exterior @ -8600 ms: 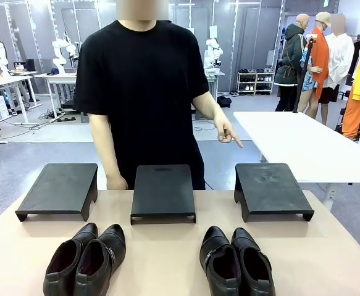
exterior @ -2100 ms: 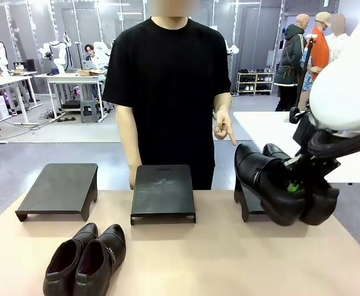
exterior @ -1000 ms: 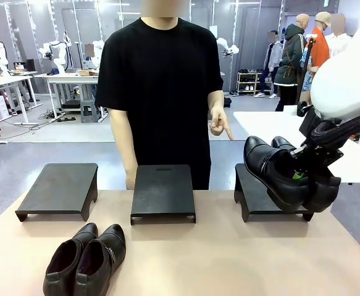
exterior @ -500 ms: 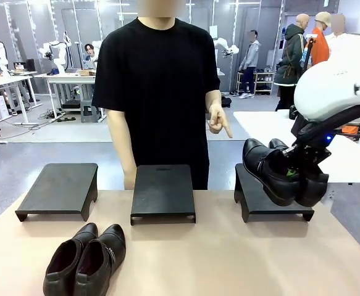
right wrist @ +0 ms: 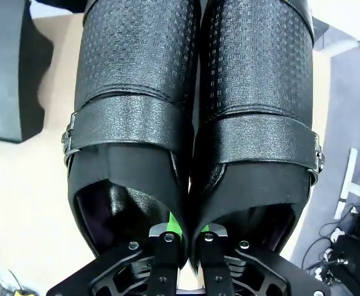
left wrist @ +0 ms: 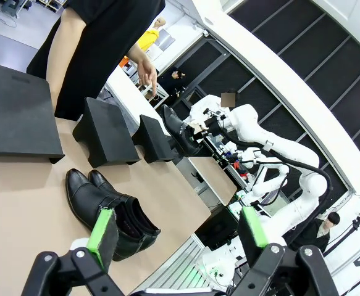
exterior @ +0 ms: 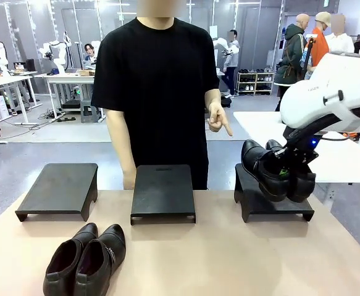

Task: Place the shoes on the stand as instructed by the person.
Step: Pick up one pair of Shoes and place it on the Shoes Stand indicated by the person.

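My right gripper (exterior: 284, 172) is shut on the inner walls of a black pair of shoes (exterior: 263, 172), holding them tilted just above the right-hand stand (exterior: 272, 208). In the right wrist view the two shoes (right wrist: 192, 111) hang side by side, pinched together by the right gripper (right wrist: 183, 237). The person's hand (exterior: 218, 120) points a finger down towards that right side. The other pair of shoes (exterior: 87, 259) lies at the table's front left. My left gripper (left wrist: 177, 228) is open above the table, with that pair of shoes (left wrist: 108, 206) ahead of it.
Two more black stands, left (exterior: 59, 188) and middle (exterior: 163, 191), sit bare along the far edge of the beige table (exterior: 229, 259). The person stands close behind the middle stand. A white table (exterior: 346, 160) is behind my right arm.
My right arm has picked the black pair up from the table's front right and carried it back over the right stand. The person's pointing hand and the front pair have stayed put.
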Tool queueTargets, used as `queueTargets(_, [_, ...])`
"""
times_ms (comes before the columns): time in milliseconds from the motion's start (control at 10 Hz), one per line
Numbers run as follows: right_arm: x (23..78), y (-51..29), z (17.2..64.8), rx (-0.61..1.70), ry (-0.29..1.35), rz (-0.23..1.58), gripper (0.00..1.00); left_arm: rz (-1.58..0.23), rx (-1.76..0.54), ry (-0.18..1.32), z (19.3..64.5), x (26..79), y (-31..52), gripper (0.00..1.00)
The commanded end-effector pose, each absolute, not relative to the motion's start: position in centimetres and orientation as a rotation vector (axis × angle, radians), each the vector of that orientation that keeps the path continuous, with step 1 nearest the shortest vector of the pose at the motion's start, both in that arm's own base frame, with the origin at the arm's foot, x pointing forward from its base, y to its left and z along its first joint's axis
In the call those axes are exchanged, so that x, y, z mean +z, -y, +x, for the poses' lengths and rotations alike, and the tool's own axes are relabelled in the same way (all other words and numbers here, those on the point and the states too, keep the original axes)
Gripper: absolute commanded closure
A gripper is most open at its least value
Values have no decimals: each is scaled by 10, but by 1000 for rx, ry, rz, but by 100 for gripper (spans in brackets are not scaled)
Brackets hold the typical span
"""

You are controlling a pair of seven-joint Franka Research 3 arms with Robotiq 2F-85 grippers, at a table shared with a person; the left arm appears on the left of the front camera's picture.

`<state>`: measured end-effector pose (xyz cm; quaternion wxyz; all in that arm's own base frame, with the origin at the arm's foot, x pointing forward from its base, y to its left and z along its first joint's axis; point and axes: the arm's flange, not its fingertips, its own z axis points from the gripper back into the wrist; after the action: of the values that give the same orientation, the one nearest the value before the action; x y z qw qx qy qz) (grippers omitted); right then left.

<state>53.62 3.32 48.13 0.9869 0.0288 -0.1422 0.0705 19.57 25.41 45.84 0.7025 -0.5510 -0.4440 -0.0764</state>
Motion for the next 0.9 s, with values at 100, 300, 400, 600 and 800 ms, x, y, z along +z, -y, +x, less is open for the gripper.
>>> queueTargets(100, [474,-31,564,163,350,42,93,-1236,-180,997,195,459,-255,0])
queueTargets(300, [462,-27,576,158,368,31,93,-1236,-180,997,195,459,-255,0])
queueTargets(400, [455,-27,580,143,361,23,93,-1236,-180,997,195,459,-255,0])
queueTargets(600, [441,-25,590,122,373,23,93,-1236,-180,997,195,459,-255,0])
queueTargets(800, [433,-24,595,107,363,17,93,-1236,-180,997,195,459,-255,0])
